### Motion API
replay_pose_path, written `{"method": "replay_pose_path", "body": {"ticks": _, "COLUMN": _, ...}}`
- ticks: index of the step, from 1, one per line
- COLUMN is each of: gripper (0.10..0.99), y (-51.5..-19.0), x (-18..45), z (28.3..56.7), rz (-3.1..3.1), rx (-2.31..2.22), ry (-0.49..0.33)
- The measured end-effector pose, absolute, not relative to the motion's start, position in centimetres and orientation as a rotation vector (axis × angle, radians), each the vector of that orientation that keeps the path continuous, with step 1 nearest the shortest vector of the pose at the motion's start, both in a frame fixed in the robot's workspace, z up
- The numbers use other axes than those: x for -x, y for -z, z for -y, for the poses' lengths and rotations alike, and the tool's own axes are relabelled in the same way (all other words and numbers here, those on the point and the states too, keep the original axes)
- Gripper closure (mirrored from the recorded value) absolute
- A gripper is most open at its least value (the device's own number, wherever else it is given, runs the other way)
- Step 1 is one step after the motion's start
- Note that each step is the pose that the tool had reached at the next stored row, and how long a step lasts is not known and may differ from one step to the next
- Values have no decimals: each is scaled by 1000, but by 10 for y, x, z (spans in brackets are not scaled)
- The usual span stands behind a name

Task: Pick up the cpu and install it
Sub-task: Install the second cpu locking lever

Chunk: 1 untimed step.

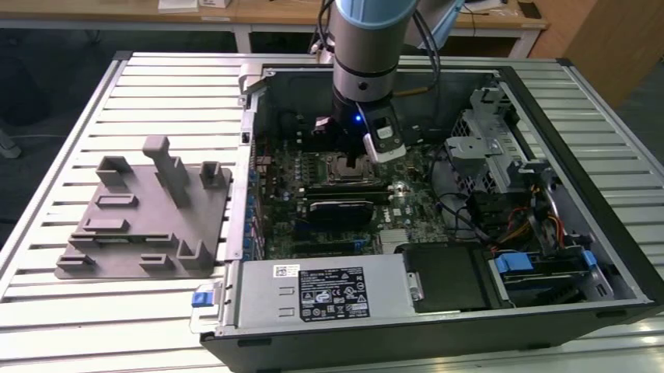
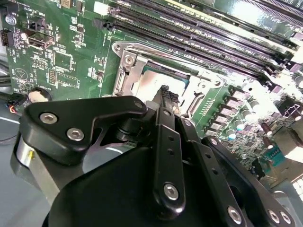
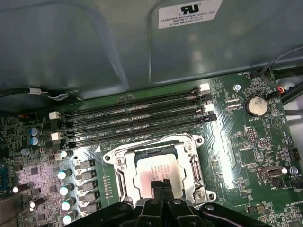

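Note:
The cpu (image 3: 156, 171) lies flat in the metal socket frame (image 3: 190, 158) on the green motherboard, its silver top facing up. In the second wrist view the cpu (image 2: 152, 84) shows just past my fingertips, inside the socket frame (image 2: 127, 60). My gripper (image 3: 161, 185) is shut, its two black fingers pressed together with nothing between them. The tips sit over the cpu's near edge; whether they touch it I cannot tell. In the exterior view my gripper (image 1: 360, 160) reaches down into the open computer case over the socket frame (image 1: 337, 172).
A grey plastic tray (image 1: 145, 225) with upright posts stands outside the case at the exterior view's left. Memory slots (image 3: 132, 122) run beside the socket. The case wall (image 1: 247, 155), drive cage (image 1: 498, 151) and power supply (image 1: 322, 291) hem in the board.

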<state>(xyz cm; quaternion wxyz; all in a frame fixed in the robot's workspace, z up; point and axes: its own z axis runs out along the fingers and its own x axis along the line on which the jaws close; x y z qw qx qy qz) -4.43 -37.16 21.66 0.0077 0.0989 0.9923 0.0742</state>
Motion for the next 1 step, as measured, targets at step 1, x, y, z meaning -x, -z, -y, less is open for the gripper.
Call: {"method": "replay_pose_path", "body": {"ticks": 1, "gripper": 980, "y": -217, "x": 44, "z": 372, "rz": -3102, "rx": -309, "ry": -232}}
